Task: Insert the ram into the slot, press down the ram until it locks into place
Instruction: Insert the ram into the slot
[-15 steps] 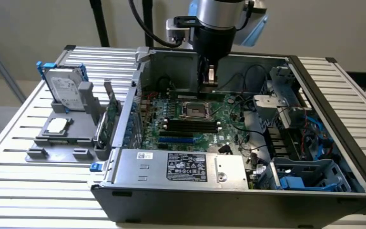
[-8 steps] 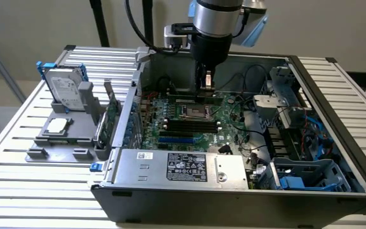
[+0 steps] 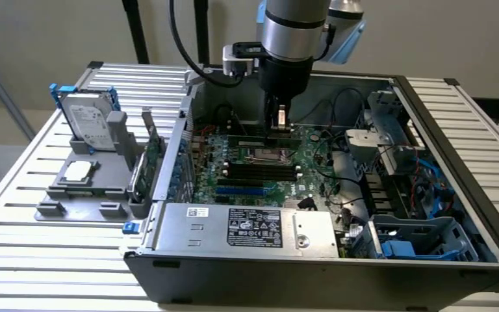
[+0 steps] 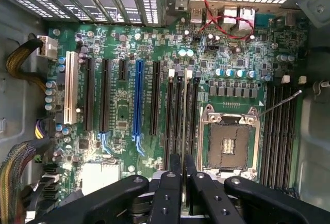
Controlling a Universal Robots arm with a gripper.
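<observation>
Fingers (image 4: 174, 168) close together, clamped on ram (image 4: 183, 115); thin board seen edge-on between 2 black tips. Gripper (image 4: 182, 163) low inside open computer case (image 3: 457, 195). Ram lies along bank of black memory slots (image 4: 171, 105), just beside CPU socket (image 4: 227, 144); depth of seating cannot tell. Blue slot (image 4: 137, 100) further out. Hard drive (image 3: 89, 123) upright in grey holder on bench (image 3: 24, 260), outside case.
</observation>
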